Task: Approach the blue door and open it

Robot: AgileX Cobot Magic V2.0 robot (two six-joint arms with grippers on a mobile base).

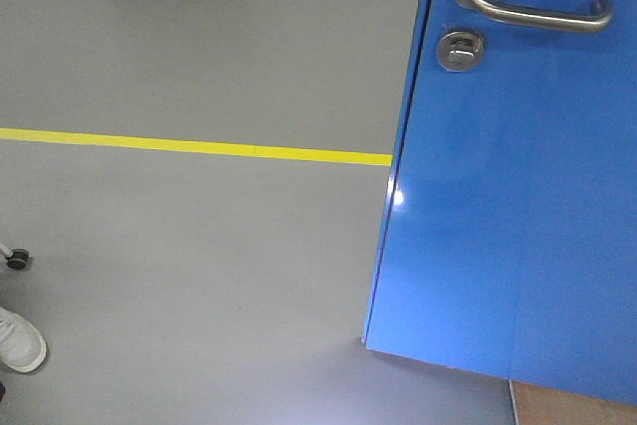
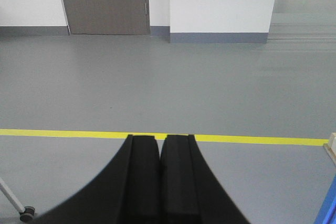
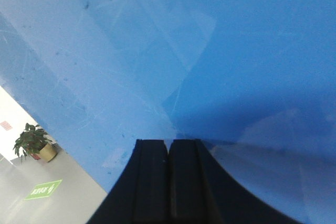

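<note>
Blue door [image 1: 518, 196] stands tall right of the yellow floor line [image 1: 199, 146], lever handle [image 1: 537, 9] lying level; left gripper [image 2: 159, 148] and right gripper [image 3: 168, 148] jaws clenched, empty

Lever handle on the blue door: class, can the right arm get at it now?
Probably yes: the right end effector is closed against the blue door, and nothing visibly blocks the lever handle.
</note>
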